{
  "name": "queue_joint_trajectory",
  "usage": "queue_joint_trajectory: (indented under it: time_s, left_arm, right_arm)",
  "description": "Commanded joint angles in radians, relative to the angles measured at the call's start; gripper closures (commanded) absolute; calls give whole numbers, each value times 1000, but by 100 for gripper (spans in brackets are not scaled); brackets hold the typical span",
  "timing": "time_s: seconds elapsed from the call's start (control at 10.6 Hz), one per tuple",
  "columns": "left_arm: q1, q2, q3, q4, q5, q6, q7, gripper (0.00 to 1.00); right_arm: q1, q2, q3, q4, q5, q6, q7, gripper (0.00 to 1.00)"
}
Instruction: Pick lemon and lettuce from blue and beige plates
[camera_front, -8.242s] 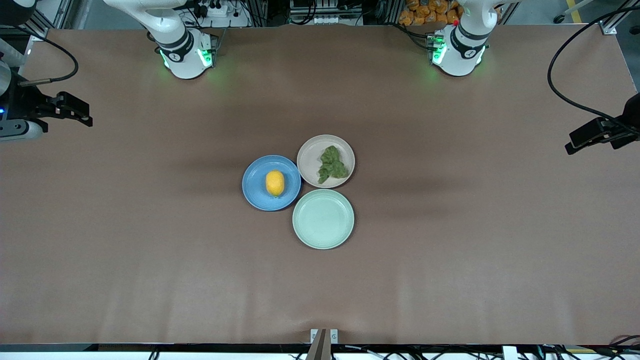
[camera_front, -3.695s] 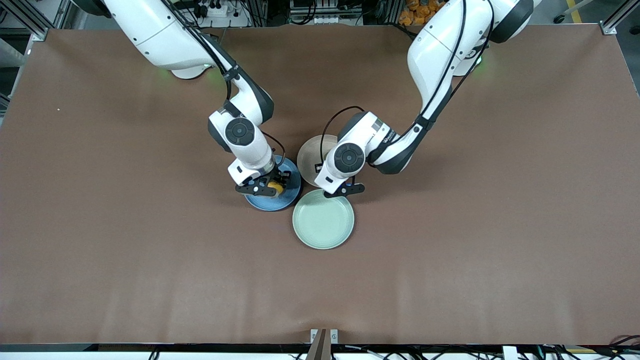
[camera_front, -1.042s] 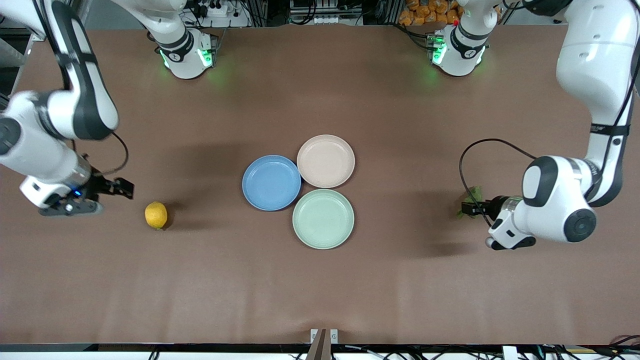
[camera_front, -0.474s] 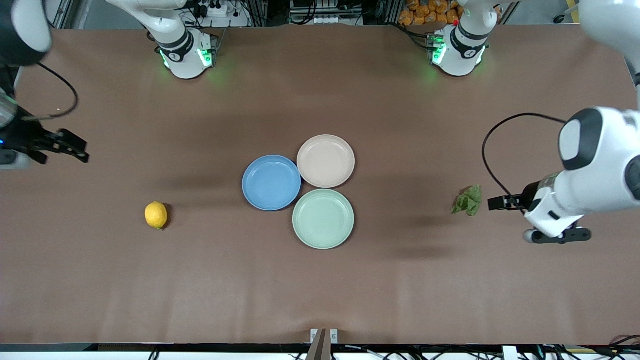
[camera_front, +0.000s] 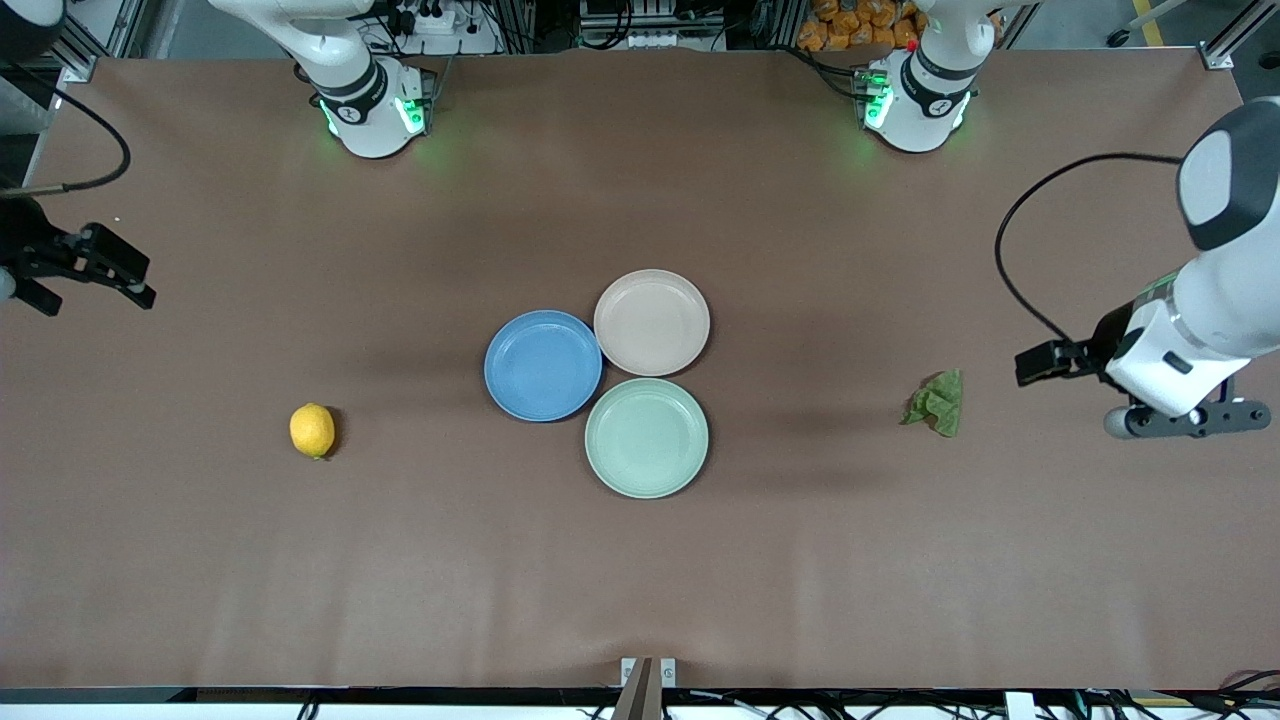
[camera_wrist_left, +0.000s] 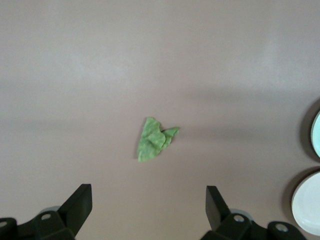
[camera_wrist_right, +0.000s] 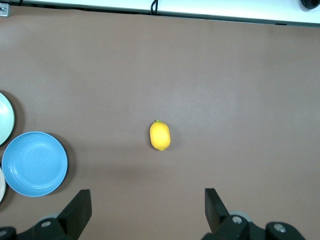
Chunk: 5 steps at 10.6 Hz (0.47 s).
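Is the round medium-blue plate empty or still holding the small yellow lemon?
Empty. The round medium-blue plate shows a bare inside, and the small yellow lemon lies on the brown table toward the right arm's end.

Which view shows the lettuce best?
The left wrist view: the lettuce lies mid-picture on bare table, its folds plain. The front view shows it small, toward the left arm's end. The right wrist view misses it.
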Motion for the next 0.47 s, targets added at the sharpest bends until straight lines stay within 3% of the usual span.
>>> queue_joint_trajectory:
  time_s: [0.0,0.38]
  left_arm:
    - [-2,-43,40,44,14,-97,10,0]
    - [-23,-126,89,44,9,-151,5,0]
  right_arm:
    - [1,10,3,53,22,-83,8,0]
    - [3,10,-5,73,17,-156,6,0]
